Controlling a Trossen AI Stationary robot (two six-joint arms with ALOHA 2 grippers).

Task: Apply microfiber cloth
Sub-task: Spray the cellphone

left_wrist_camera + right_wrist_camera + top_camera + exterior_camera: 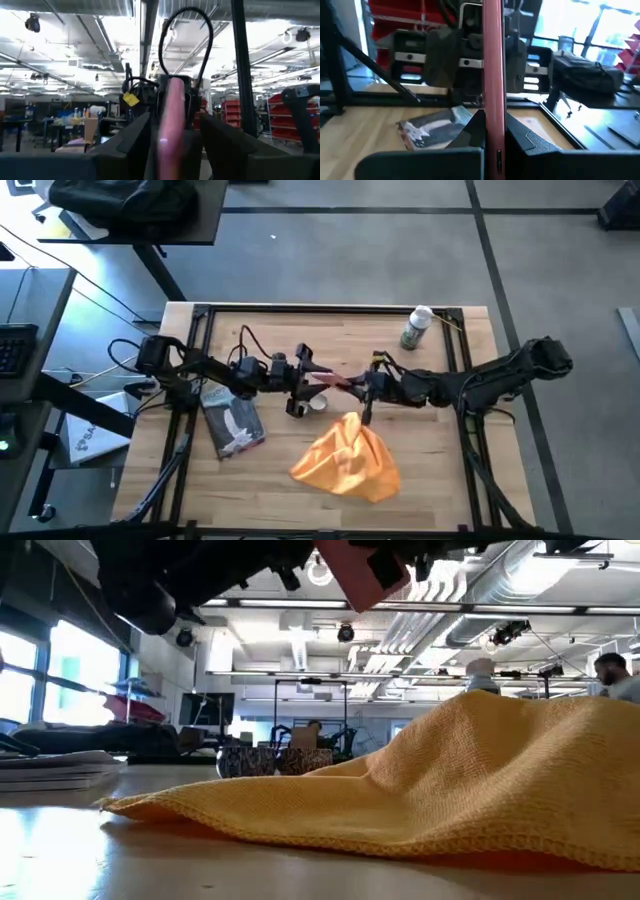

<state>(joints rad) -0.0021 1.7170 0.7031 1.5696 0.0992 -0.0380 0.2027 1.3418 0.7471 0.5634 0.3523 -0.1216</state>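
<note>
The microfiber cloth, orange-yellow and crumpled, lies on the table's near middle and fills the low view. No gripper touches it. Above the table's centre a thin pink slab hangs between both arms. My left gripper is open around its left end and my right gripper is shut on its right end. Each wrist view shows the slab edge-on between that arm's fingers. The low view shows one corner of the slab high above the cloth. My left gripper has the pink slab's left end between its two open fingers, with a gap on each side. The fingers come level from the table's left. The slab is lifted clear of the table. My right gripper pinches the slab's right end between its two fingers, one on each flat face. It comes level from the table's right. The slab stands on edge in the hold, clear of the table.
A grey-and-white flat packet lies left of the cloth. A small white round thing sits under the grippers. A bottle stands at the far right. A dark frame rims the table.
</note>
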